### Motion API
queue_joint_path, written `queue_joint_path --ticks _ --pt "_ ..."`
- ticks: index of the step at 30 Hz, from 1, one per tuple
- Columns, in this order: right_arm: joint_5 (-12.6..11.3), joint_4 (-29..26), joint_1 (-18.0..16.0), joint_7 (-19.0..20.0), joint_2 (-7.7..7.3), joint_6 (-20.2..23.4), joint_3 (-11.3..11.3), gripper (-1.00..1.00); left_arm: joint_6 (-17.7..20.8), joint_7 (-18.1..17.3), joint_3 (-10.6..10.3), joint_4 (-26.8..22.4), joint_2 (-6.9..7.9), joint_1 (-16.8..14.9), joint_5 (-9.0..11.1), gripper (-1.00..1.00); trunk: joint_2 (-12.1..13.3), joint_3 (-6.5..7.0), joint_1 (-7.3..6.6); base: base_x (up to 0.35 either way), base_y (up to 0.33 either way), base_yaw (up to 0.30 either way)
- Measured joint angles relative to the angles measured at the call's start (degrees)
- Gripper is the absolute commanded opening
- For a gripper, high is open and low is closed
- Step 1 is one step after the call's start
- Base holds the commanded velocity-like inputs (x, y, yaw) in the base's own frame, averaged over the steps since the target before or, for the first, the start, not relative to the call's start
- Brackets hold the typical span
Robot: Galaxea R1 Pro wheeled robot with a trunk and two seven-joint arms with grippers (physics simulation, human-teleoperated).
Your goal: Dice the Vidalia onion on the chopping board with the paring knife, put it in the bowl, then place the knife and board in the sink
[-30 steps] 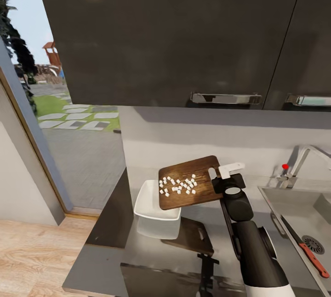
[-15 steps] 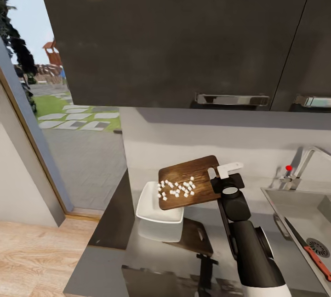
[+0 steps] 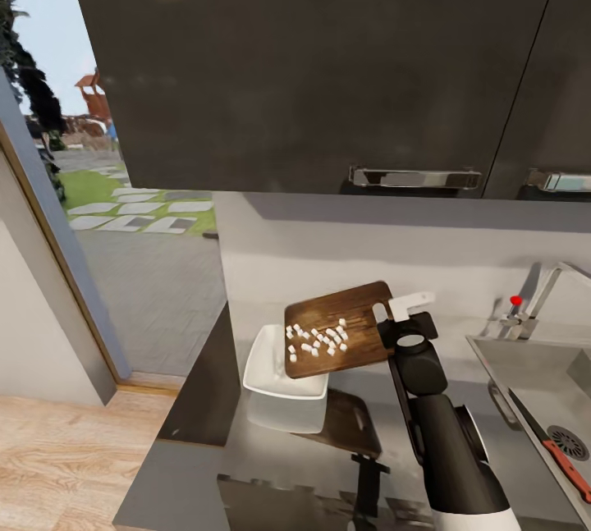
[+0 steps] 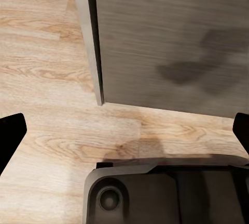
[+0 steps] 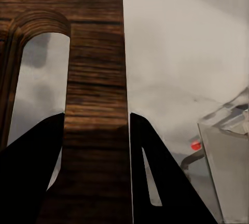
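My right claw (image 3: pixel 397 319) pinches the dark brown wooden board (image 3: pixel 339 329); next, tip more (bits slide) into the white squarish bowl (image 3: pixel 264 364).

The chopping board (image 3: pixel 341 328) is dark brown wood with clear grain, matt, and the right wrist view shows the same streaked grain (image 5: pixel 96 104) up close. The bowl (image 3: pixel 275 373) looks like smooth white ceramic. The countertop (image 3: pixel 271 449) is glossy dark grey and mirrors what stands over it. The sink (image 3: pixel 538 379) is dull grey steel, its tap (image 3: pixel 546 281) shiny chrome. The cupboard doors (image 3: pixel 312 63) are dark with a soft sheen and polished metal handles (image 3: pixel 414 178). The floor (image 4: pixel 52 130) is pale grained wood.
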Motion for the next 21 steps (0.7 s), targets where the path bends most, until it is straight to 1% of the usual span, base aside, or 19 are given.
queue_joint_path --ticks 2,4,7,9,12,21 --pt "-0.04 0.0 -0.01 -0.01 -0.01 1.25 0.6 -1.0 0.0 0.0 0.0 0.0 0.0 0.0 0.0 1.0 0.0 0.0 0.0 0.0 0.0 0.0" --pt "0.24 0.01 -0.01 -0.01 -0.02 1.66 1.81 -1.0 0.0 0.0 0.0 0.0 0.0 0.0 0.0 1.0 0.0 0.0 0.0 0.0 0.0 0.0" --pt "2.65 0.03 0.0 0.0 0.04 1.88 2.96 -1.0 0.0 0.0 0.0 0.0 0.0 0.0 0.0 1.0 0.0 0.0 0.0 0.0 0.0 0.0" --pt "3.51 0.06 0.0 0.0 0.06 1.94 3.22 -1.0 0.0 0.0 0.0 0.0 0.0 0.0 0.0 1.0 0.0 0.0 0.0 0.0 0.0 0.0" --pt "3.91 0.07 0.0 0.01 0.06 2.0 3.35 -1.0 0.0 0.0 0.0 0.0 0.0 0.0 0.0 1.0 0.0 0.0 0.0 0.0 0.0 0.0" --pt "4.08 0.08 -0.02 0.01 0.13 2.02 3.4 -1.0 0.0 0.0 0.0 -0.01 0.0 0.0 0.0 1.0 0.0 0.0 0.0 0.0 0.0 0.0"
